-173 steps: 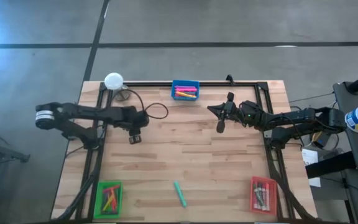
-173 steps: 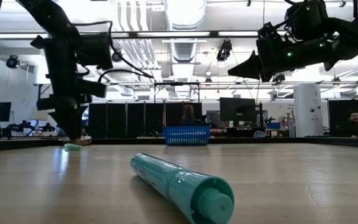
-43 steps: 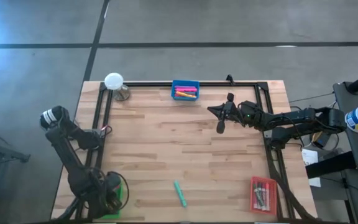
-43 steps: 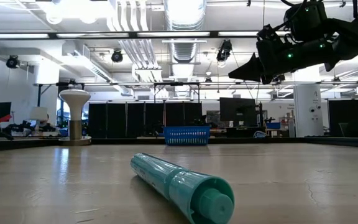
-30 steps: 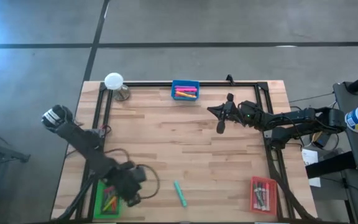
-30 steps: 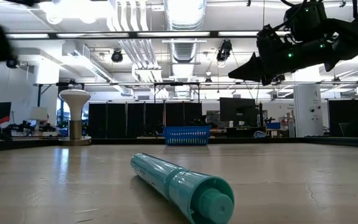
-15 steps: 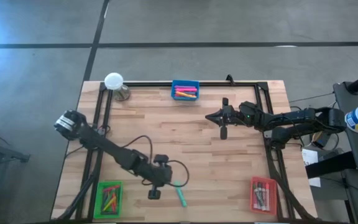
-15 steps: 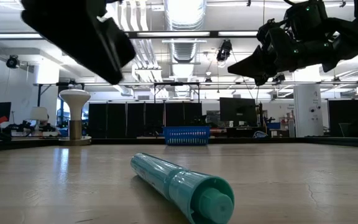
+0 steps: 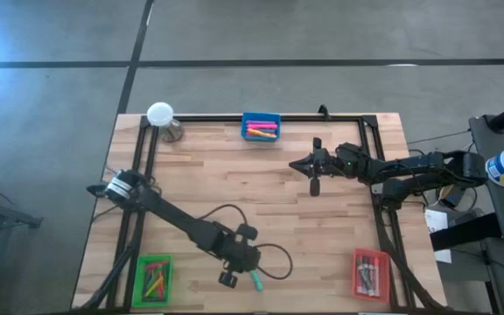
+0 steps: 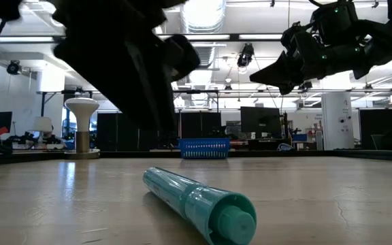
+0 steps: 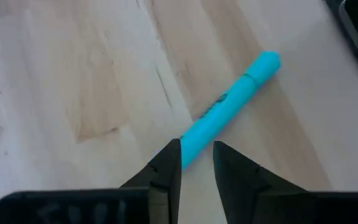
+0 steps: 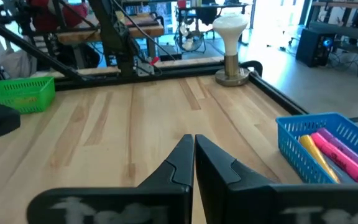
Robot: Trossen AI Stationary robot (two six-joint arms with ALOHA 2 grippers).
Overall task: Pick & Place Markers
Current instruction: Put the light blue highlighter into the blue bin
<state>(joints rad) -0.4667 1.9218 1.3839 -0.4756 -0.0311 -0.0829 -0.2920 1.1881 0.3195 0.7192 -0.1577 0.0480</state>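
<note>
One teal marker (image 9: 255,280) lies flat on the wooden table near its front edge; it shows close up in the low view (image 10: 199,202). My left gripper (image 9: 229,279) hangs open above the marker's end. In the left wrist view its two fingertips (image 11: 196,163) stand on either side of that end (image 11: 191,147), clear of it. In the low view the left gripper (image 10: 165,129) is up off the table. Farther back on the right, my right gripper (image 9: 312,184) is shut and holds nothing; its own wrist view shows the fingers (image 12: 194,149) together.
A blue tray (image 9: 261,128) with pink and yellow markers stands at the far edge. A green tray (image 9: 153,278) of markers sits at the near left corner, a red tray (image 9: 370,273) at the near right. A white-topped stand (image 9: 160,115) is at the far left corner.
My left gripper has swept from over the green tray toward the table's right along the near edge. It has rolled about its own axis and come down a little, and is now over the teal marker. My right gripper has turned slightly in place. The marker has not moved.
</note>
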